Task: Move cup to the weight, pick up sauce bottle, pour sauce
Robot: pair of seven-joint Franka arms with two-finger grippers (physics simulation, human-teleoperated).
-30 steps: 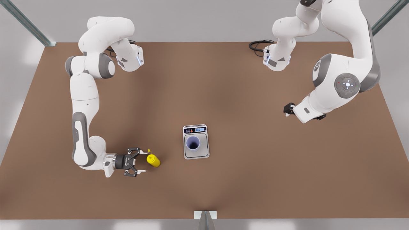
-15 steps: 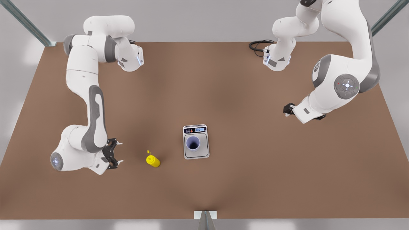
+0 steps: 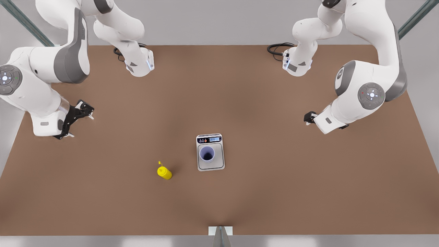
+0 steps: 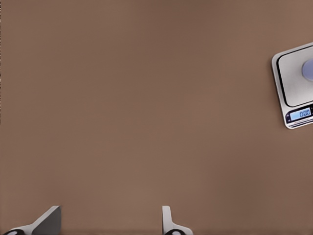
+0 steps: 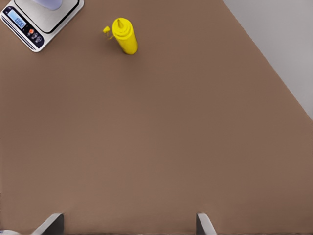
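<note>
The sauce bottle (image 3: 164, 172), lower left of centre, looks light, smooth and squeezable, so hold its round body gently. The right gripper (image 3: 79, 124), at the left edge, is wide open and empty. The left gripper (image 3: 309, 118), at the right, waits, also open and empty.

Right arm: on the front view's left, elbow raised high, forearm angled down over the table edge.
Right gripper (image 3: 81, 125): black fingers (image 5: 51, 223) spread wide, nothing between them, hanging above the tabletop.
Left arm: on the front view's right, folded up tall, wrist tilted down and inward, waiting.
Left gripper (image 3: 307, 119): poking out from under the white wrist; in the left wrist view its fingers (image 4: 167, 221) stand parted, gripping nothing.
</note>
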